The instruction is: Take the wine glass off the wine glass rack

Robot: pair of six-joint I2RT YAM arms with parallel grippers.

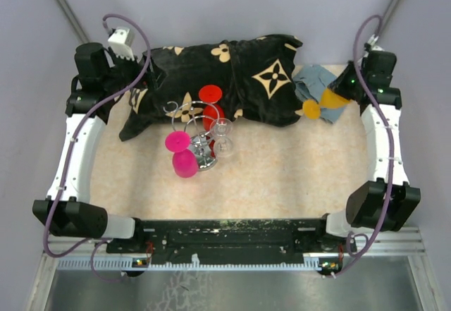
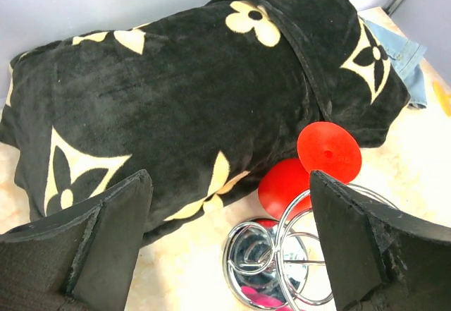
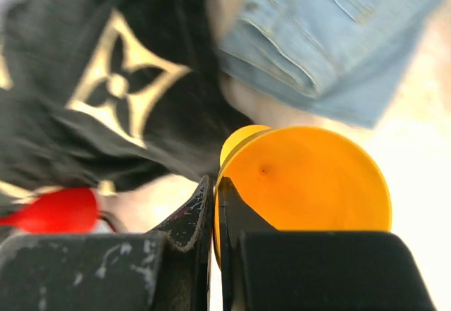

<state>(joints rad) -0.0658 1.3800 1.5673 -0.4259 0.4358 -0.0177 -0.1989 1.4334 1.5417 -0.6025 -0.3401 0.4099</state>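
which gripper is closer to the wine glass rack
Left. The left gripper hangs open over the black cushion just beyond and left of the wine glass rack, which shows between its fingers. The right gripper is shut far to the rack's right, beside the orange glass.

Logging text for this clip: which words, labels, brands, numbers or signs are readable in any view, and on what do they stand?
None are readable in any view.
The black blanket carries only cream flower and star motifs, no letters.
The wine glass rack, red glass, orange glass and denim cloth show no print or label.
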